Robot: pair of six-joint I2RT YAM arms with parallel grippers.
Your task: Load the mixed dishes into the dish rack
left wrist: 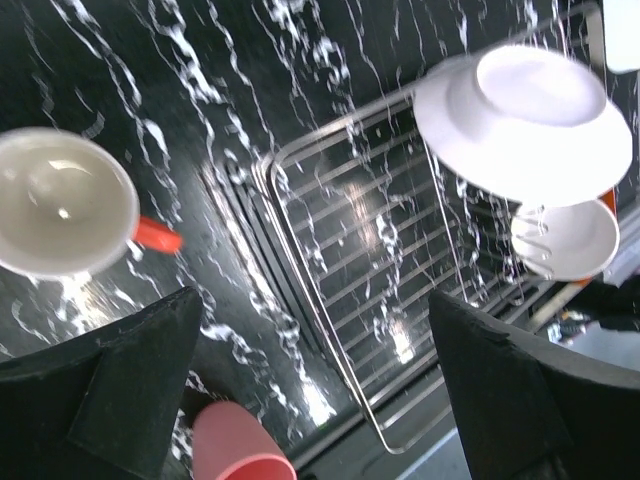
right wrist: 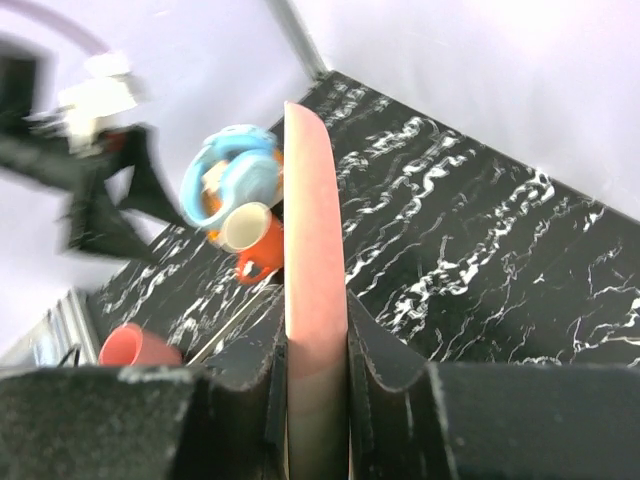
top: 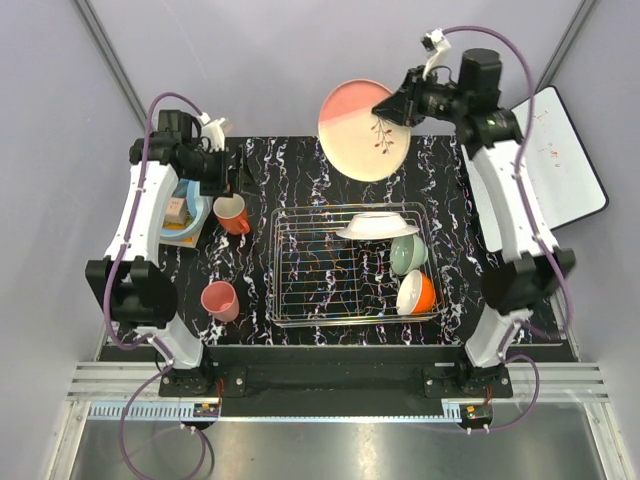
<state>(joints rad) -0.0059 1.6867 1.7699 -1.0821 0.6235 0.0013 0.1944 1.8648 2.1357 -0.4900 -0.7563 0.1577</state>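
No legible text, brand or number anywhere, faint red scribbles on the white rectangular board (top: 565,160) too small to read, dark twig-like mark on the salmon-pink round plate (top: 350,142), no lettering

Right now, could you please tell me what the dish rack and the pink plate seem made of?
The dish rack looks like thin metal wire, chrome-bright and glinting. The salmon-pink plate is probably glazed ceramic or melamine: smooth, opaque, with a painted dark sprig.
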